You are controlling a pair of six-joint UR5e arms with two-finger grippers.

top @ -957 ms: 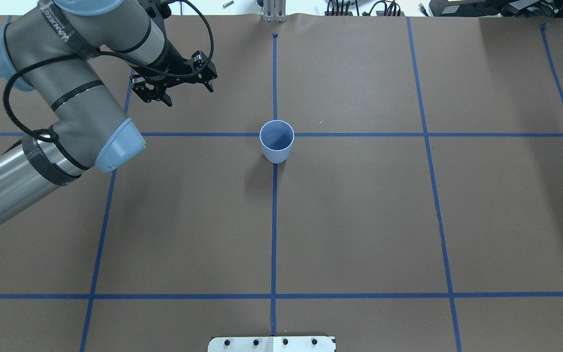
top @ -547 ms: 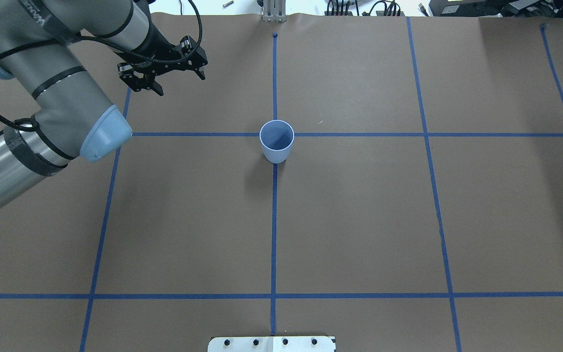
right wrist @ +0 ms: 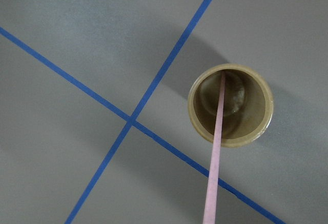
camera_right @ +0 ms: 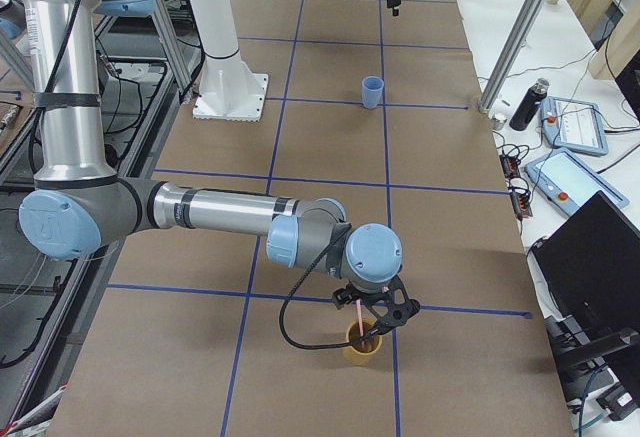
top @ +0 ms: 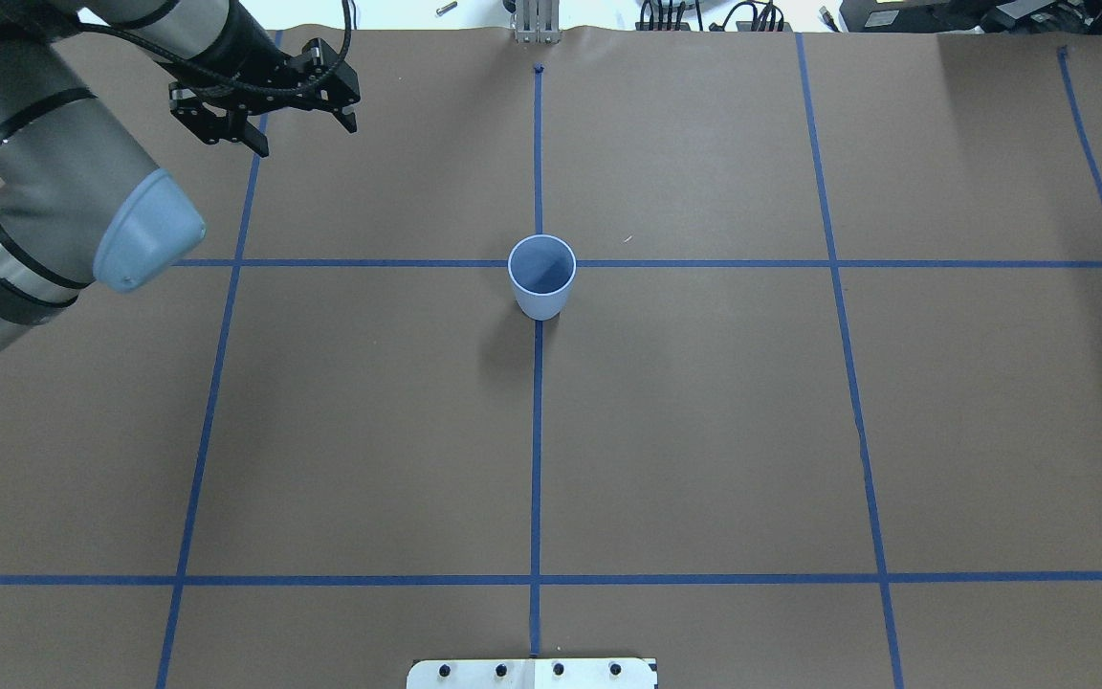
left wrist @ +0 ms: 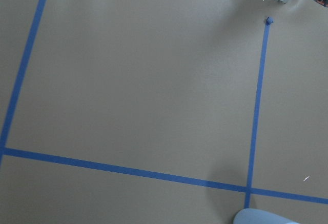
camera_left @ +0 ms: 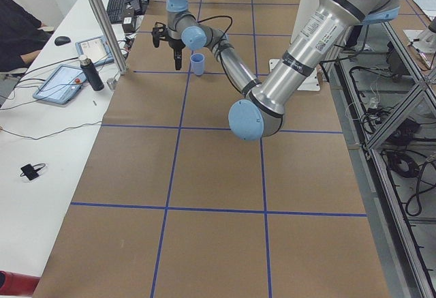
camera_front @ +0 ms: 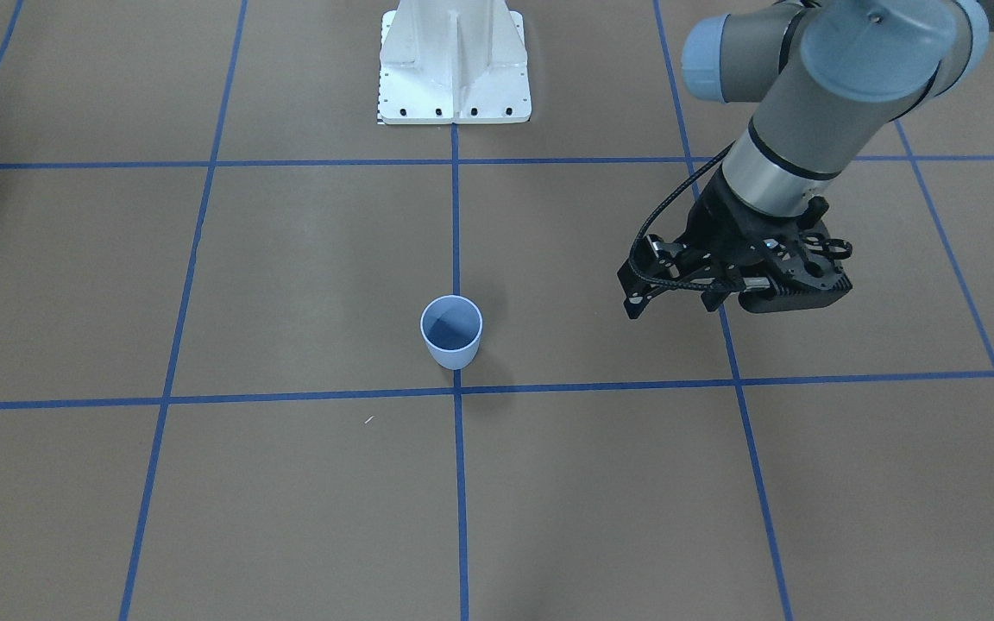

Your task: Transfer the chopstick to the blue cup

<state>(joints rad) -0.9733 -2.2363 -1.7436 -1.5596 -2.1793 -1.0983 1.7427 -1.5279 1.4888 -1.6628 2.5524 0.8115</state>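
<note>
The blue cup (top: 541,277) (camera_front: 451,332) stands upright and empty on the centre tape line; its rim also shows in the left wrist view (left wrist: 264,217). My left gripper (top: 307,134) (camera_front: 670,306) hovers open and empty, well apart from it toward the robot's left and the far edge. The pale-pink chopstick (right wrist: 218,142) (camera_right: 359,317) stands tilted in an olive-yellow cup (right wrist: 193,112) (camera_right: 362,351), its top running out of the wrist view. My right gripper (camera_right: 366,287) sits right over that cup at the table's right end. It is open.
The white robot base (camera_front: 454,69) stands at the robot's edge of the brown, blue-taped table (top: 704,431). An aluminium post (camera_left: 102,18), a dark bottle (camera_left: 88,73), tablets and a seated person (camera_left: 17,32) line the far side.
My left arm has swung left and toward the far edge, carrying its open gripper farther from the blue cup. The cup has not moved.
</note>
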